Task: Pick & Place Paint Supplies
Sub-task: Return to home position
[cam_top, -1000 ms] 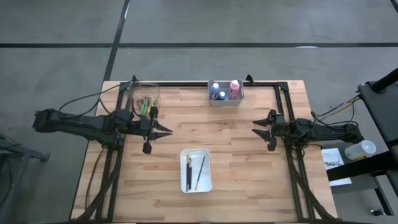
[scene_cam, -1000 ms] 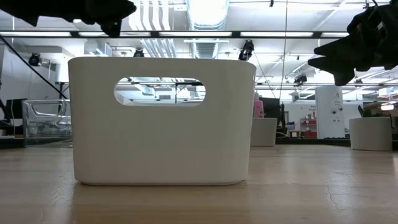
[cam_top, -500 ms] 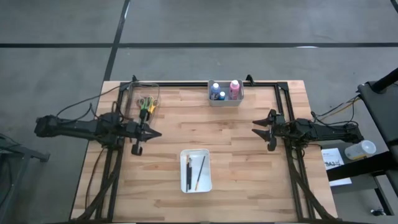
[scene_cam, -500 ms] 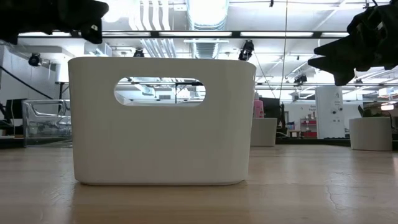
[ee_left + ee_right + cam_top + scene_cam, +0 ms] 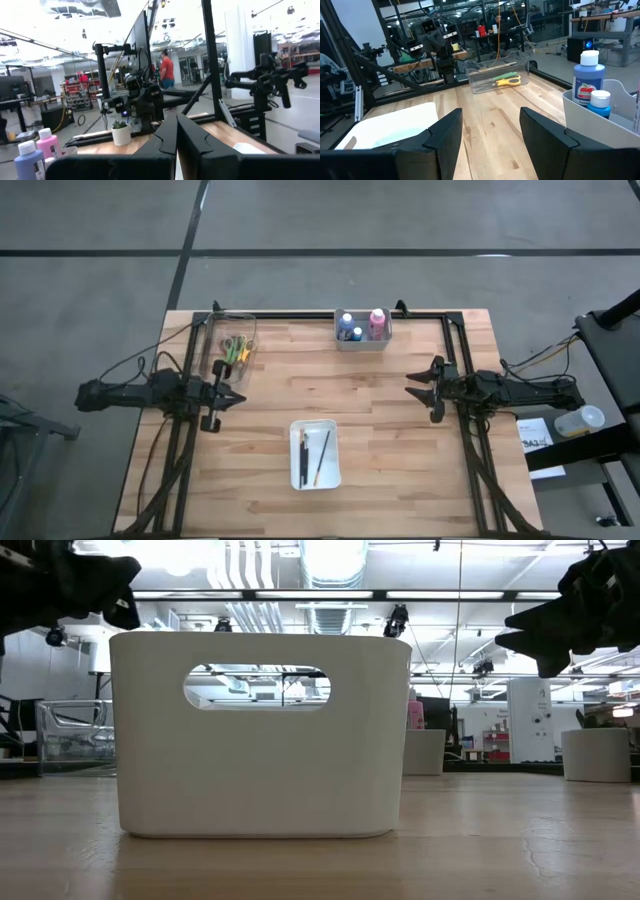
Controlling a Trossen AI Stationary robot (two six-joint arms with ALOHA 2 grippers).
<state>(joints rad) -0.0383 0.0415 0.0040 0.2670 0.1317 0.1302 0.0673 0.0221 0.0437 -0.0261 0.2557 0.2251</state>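
Up at ten o'clock on the table, the scissors [image 5: 234, 350] lie flat in a loose heap inside the clear bin [image 5: 228, 322], green and yellow handles showing. At twelve o'clock, three capped bottles stand upright in the grey bin [image 5: 362, 346]: the tall pink bottle [image 5: 377, 320], the blue bottle [image 5: 346, 322] at its nine o'clock, and the short teal bottle [image 5: 357, 334] between them. At six o'clock, thin dark brushes [image 5: 303, 455] lie lengthwise in the white tray [image 5: 334, 476].
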